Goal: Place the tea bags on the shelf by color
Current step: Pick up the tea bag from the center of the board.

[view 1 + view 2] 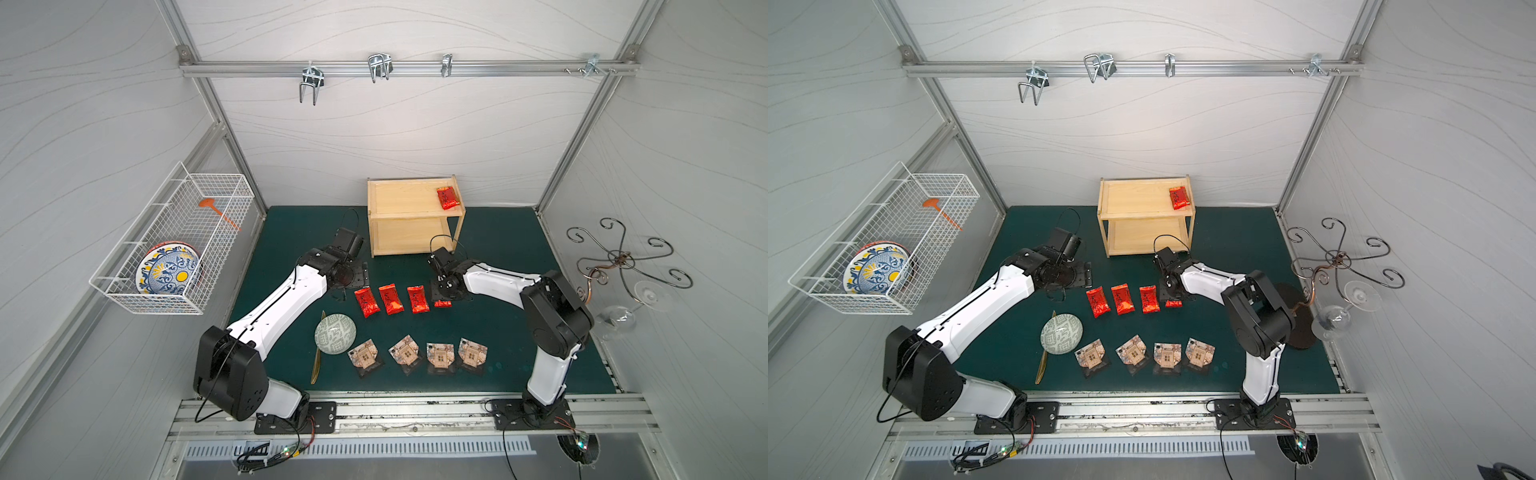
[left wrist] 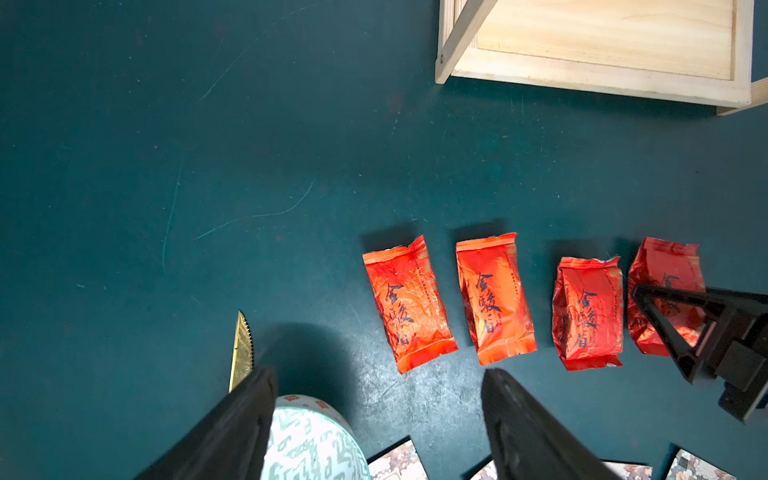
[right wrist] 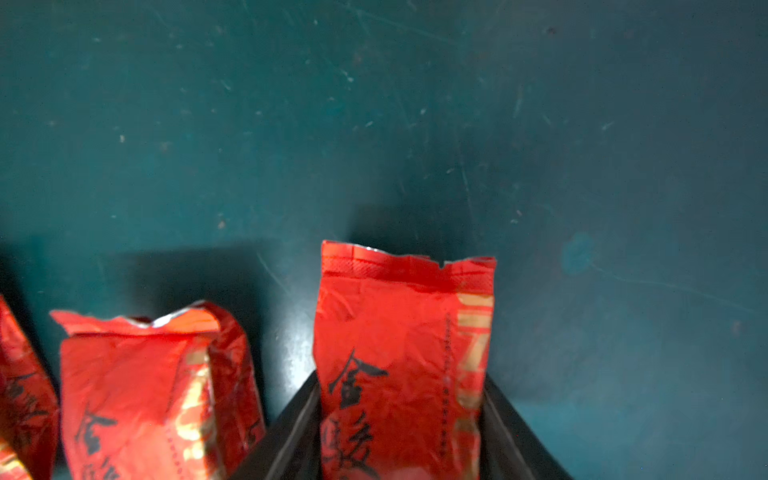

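Last red sachet (image 3: 399,316) of the row, flat on the green mat (image 3: 582,124), long axis pointing away toward the shelf (image 1: 415,217). Framed across its short width by the right gripper (image 3: 400,378), fingers close against both long edges; cannot tell whether pinched firmly. Beside it, three more red sachets (image 1: 390,300), parallel and just apart. One red sachet (image 1: 447,198) already on the upper tier, right end. Shelf just beyond the right gripper, so probably the nearer arm for the carry. Left gripper (image 2: 376,380) spread wide, holding nothing, over the mat near the bowl (image 2: 307,444). Four tan pouches (image 1: 439,355) in a row nearer the arm bases.
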Available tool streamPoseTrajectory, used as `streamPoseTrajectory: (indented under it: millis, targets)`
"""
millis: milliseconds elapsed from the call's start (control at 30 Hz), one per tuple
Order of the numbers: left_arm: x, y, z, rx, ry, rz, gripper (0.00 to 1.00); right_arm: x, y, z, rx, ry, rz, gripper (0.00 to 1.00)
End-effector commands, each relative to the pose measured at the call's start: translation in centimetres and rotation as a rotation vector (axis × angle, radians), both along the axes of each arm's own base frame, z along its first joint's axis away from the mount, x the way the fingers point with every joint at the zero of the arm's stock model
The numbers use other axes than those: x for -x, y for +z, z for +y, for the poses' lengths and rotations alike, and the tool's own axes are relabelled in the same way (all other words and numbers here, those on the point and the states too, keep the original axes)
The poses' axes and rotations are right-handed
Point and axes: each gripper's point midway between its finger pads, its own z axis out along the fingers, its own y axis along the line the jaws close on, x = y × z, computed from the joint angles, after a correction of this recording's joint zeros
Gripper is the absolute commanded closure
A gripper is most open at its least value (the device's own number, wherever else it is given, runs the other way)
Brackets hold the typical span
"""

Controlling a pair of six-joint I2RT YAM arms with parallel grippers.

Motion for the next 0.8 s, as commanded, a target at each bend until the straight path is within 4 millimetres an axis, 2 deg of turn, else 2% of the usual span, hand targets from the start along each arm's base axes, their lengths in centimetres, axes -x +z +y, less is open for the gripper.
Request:
streamPoseTrajectory:
  millis: [0, 133, 267, 400, 500, 567, 767]
  targets:
    - [-0.5, 1.0, -0.3, 0.011, 0.002, -0.034, 0.18, 0.2, 2.2, -0.8, -0.002, -0.008, -0.038, 0.46]
    - [-0.4, 2.4, -0.3, 0.026, 0.001, -0.062, 0.18, 0.8, 5.4, -1.5, -0.006, 0.001, -0.076, 0.46]
    - [-0.6, 4.1, -0.5, 0.049, -0.008, -0.103, 0.18, 0.7, 11.0, -1.6, -0.053, 0.024, -0.170, 0.46]
    - [-1.0, 5.0, -0.9, 0.063, -0.011, -0.118, 0.18, -0.7, 16.6, -1.2, -0.084, 0.046, -0.274, 0.46]
    - [-1.5, 5.7, -1.3, 0.075, -0.013, -0.133, 0.18, -2.8, 20.1, -0.6, -0.123, 0.070, -0.322, 0.46]
    - [-1.9, 6.1, -1.6, 0.085, -0.014, -0.140, 0.18, -4.9, 22.2, -0.3, -0.174, 0.066, -0.349, 0.47]
    - [-2.8, 5.9, -2.1, 0.090, -0.016, -0.143, 0.18, -11.4, 25.8, 2.4, -0.211, 0.127, -0.433, 0.47]
